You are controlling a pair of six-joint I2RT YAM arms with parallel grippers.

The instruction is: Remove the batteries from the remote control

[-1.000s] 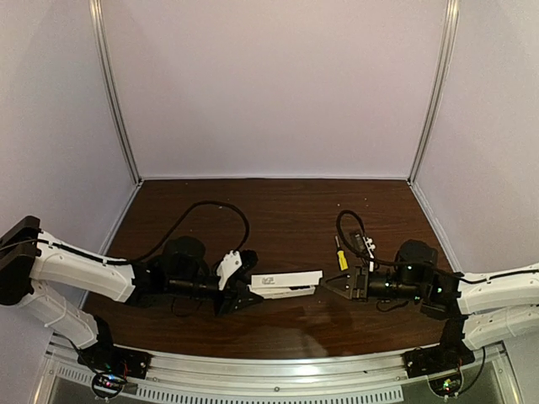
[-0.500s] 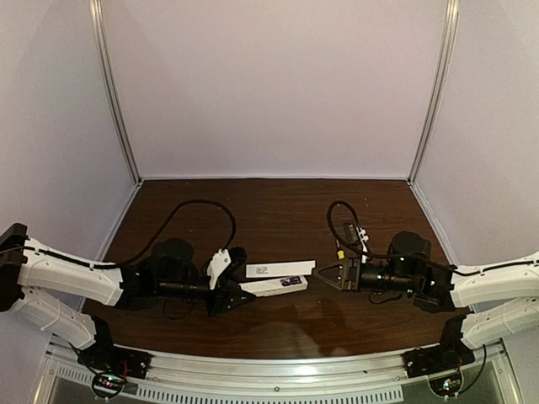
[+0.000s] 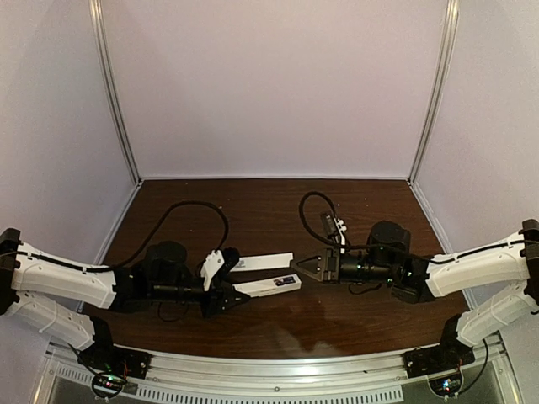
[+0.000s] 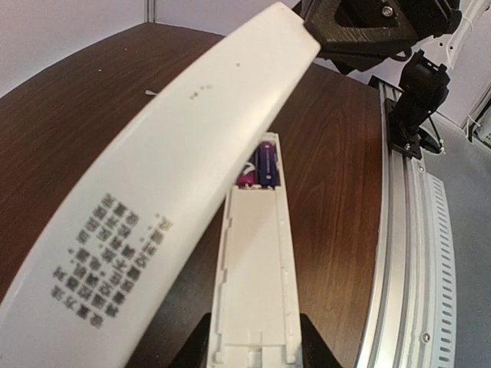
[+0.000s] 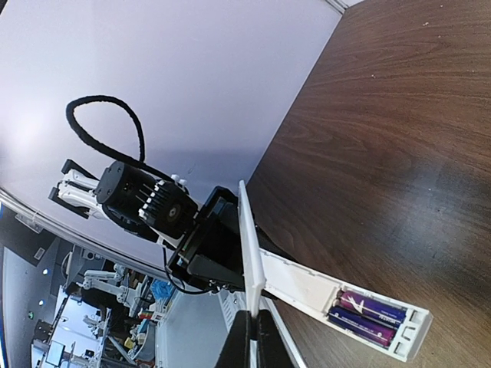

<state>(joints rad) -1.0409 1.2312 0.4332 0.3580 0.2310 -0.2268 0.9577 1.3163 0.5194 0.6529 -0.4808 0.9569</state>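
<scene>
My left gripper [image 3: 229,295] [image 4: 253,346] is shut on the near end of the white remote control [image 3: 268,287] [image 4: 253,291] [image 5: 307,285], held just above the table. Its long recess lies uncovered. Two purple batteries [image 3: 287,280] [image 4: 262,165] [image 5: 370,314] sit side by side at its far end. My right gripper [image 3: 296,268] [image 5: 253,339] is shut on one end of the thin white cover strip [image 3: 263,261] [image 5: 248,245]. The strip hangs just above and behind the remote. In the left wrist view the cover strip [image 4: 169,184] fills the left side, its printed face up.
The dark wooden table [image 3: 278,210] has white walls at the back and both sides, and a metal rail [image 3: 278,370] along its near edge. Black cables loop over the table behind each wrist, the left cable [image 3: 181,215] and the right cable [image 3: 312,206].
Both grippers have moved left. The cover strip, which lay along the remote, now stands apart from it in my right gripper, and the batteries show.
</scene>
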